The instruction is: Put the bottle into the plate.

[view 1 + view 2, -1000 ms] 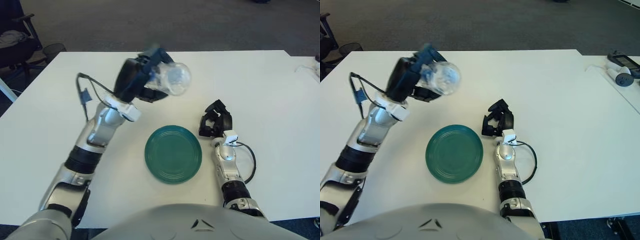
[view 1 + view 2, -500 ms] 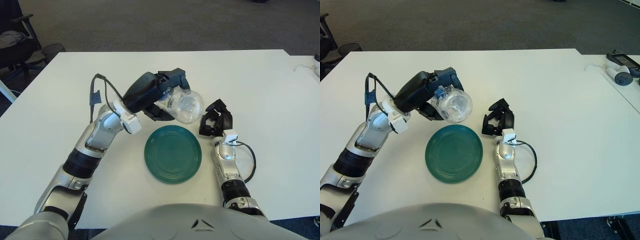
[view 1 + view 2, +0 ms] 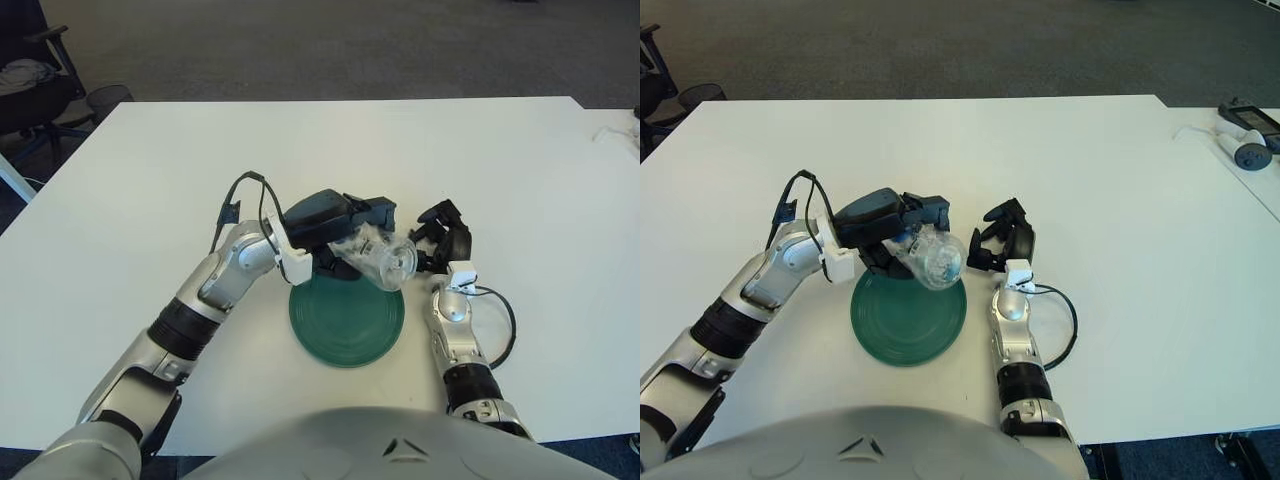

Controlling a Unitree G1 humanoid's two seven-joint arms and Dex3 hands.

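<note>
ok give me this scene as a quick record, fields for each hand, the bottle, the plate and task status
left hand: shut on the bottle, at the plate's far edge
right hand: idle, beside the plate on its right
bottle: clear, tilted on its side, held over the plate's far rim
plate: green, on the white table, nothing lying in it
task status: bottle not yet released

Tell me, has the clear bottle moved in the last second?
Yes. The left hand has carried the bottle down and toward the robot, from beyond the green plate to its far rim.
</note>
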